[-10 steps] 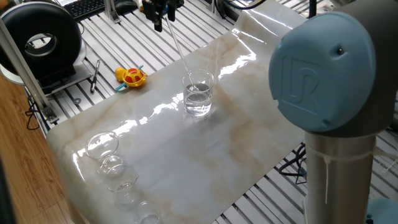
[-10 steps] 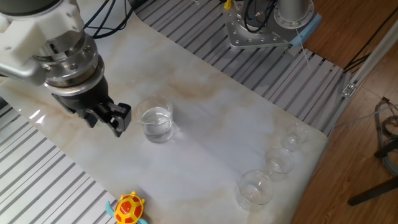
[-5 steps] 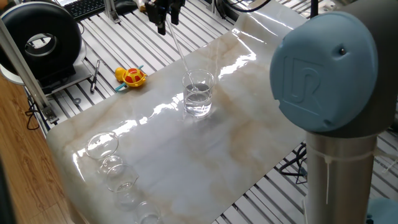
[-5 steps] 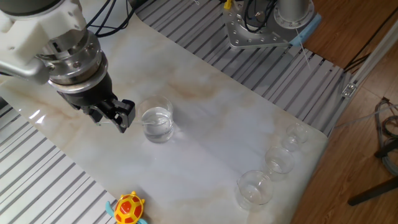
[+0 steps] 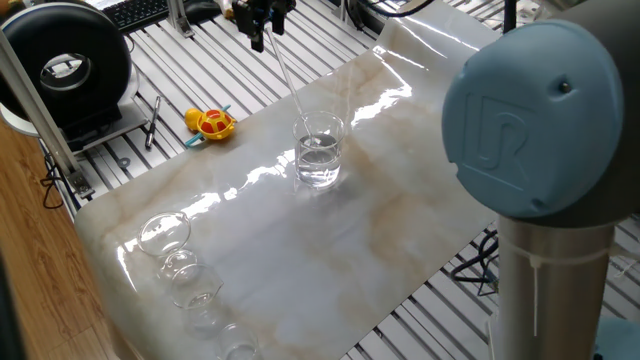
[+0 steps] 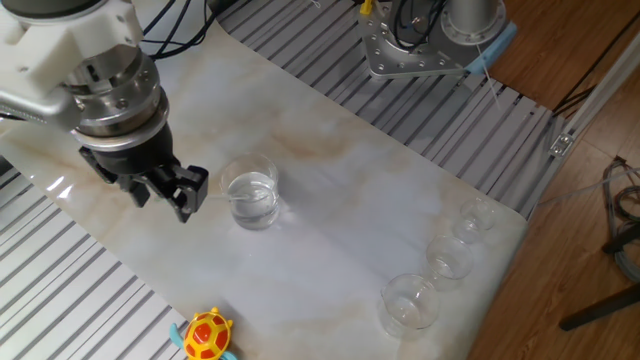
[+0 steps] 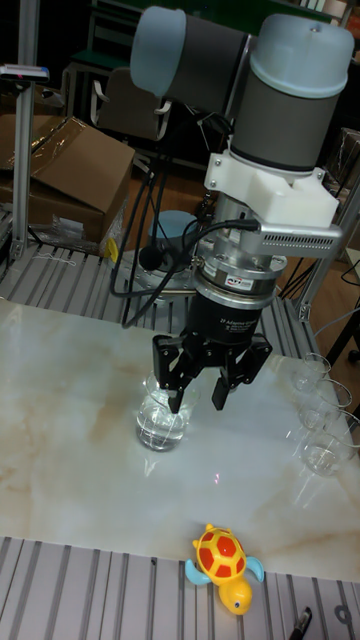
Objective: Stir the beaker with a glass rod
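The beaker stands upright mid-table on the marble sheet, holding clear liquid. The thin glass rod slants from my gripper down into the beaker, with its lower end in the liquid. My gripper hangs above and beside the beaker, partly open at the rod's upper end. In the tall fixed view the rod is too faint to trace.
A yellow toy turtle lies near the table edge. Several small glass vessels cluster at one end. A black round device and the arm's base flank the table.
The gripper swung a little toward the beaker and then back away. The beaker has stayed put.
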Controlling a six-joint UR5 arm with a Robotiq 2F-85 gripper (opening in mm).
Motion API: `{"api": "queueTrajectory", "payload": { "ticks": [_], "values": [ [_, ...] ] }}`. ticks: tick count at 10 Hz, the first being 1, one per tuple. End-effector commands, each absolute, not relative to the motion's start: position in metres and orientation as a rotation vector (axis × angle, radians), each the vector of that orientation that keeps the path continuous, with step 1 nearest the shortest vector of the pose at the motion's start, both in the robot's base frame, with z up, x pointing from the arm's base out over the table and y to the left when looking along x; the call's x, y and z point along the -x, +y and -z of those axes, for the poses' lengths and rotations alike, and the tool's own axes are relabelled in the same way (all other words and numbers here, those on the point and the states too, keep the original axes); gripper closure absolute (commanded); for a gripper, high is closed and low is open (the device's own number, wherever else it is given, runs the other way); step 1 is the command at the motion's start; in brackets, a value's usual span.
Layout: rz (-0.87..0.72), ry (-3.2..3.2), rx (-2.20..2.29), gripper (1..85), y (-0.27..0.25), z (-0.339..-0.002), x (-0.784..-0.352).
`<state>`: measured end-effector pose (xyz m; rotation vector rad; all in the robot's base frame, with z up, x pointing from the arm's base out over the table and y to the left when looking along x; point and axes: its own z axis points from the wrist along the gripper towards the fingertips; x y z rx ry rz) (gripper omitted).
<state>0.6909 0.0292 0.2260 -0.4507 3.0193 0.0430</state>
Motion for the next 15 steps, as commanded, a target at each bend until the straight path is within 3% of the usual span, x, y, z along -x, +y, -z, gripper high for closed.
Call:
{"api": "queueTrajectory", "payload": {
  "ticks": [1, 7, 12, 15],
  "values": [
    [-0.045, 2.994, 0.433, 31.0, 0.03, -0.228, -0.697],
    [-0.038, 3.043, 0.425, 30.0, 0.043, -0.222, -0.722],
    [-0.044, 3.101, 0.418, 31.3, 0.032, -0.223, -0.69],
    [-0.127, 3.193, 0.366, 29.7, 0.043, -0.227, -0.662]
  ]
}}
